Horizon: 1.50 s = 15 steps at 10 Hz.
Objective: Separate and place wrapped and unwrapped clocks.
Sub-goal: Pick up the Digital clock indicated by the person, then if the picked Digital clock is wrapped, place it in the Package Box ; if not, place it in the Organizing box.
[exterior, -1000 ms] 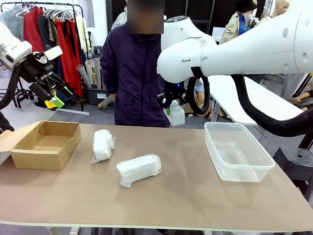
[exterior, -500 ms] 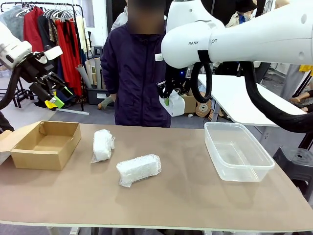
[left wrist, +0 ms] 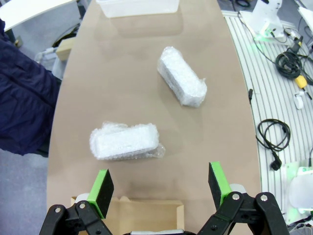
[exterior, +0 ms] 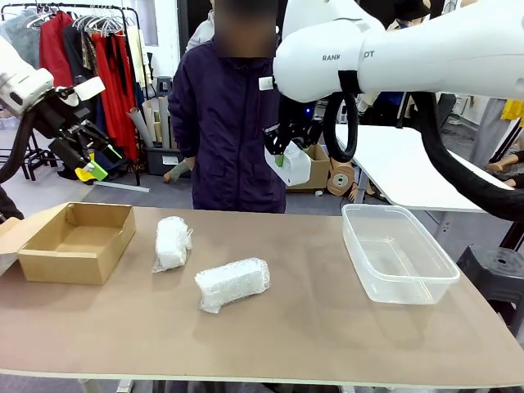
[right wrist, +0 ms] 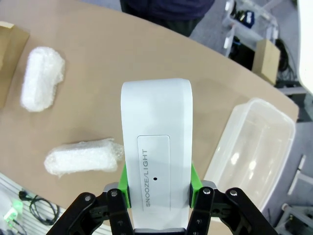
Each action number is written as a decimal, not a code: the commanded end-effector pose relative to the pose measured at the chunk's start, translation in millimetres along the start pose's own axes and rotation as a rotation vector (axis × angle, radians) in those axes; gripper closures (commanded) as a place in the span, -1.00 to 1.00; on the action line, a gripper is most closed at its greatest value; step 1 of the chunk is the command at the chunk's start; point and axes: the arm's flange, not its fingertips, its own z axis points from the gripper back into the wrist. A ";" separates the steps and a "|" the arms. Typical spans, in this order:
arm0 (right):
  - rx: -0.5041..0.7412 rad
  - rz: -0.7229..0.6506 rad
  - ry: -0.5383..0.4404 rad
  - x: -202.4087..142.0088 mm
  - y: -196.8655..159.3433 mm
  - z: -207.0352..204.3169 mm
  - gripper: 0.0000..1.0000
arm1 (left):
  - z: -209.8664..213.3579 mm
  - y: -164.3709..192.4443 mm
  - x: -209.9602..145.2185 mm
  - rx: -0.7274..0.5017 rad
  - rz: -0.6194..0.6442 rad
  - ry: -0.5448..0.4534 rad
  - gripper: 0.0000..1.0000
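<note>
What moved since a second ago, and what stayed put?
The right gripper, shut on the bare white clock, lifted it higher. Nothing was grabbed or let go. The left gripper stayed open, up by the cardboard box. The far wrapped clock, the near wrapped clock, the box and the clear tub did not move.

white clock [right wrist: 156, 142], brown cardboard box [exterior: 57, 266]

Base of bare clock [right wrist: 156, 127] hidden within right gripper [right wrist: 157, 182], cardboard box [left wrist: 146, 215] cut by bottom edge
</note>
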 end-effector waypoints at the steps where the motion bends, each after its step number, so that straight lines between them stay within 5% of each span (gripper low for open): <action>1: 0.062 0.095 0.006 -4.3 -10.8 21.6 1.00 | 1.9 -2.2 0.7 0.001 -0.005 -0.001 -1.00; 15: 0.060 0.097 -0.014 -4.1 -10.2 27.2 1.00 | 1.9 -2.2 0.7 0.001 -0.005 -0.001 -1.00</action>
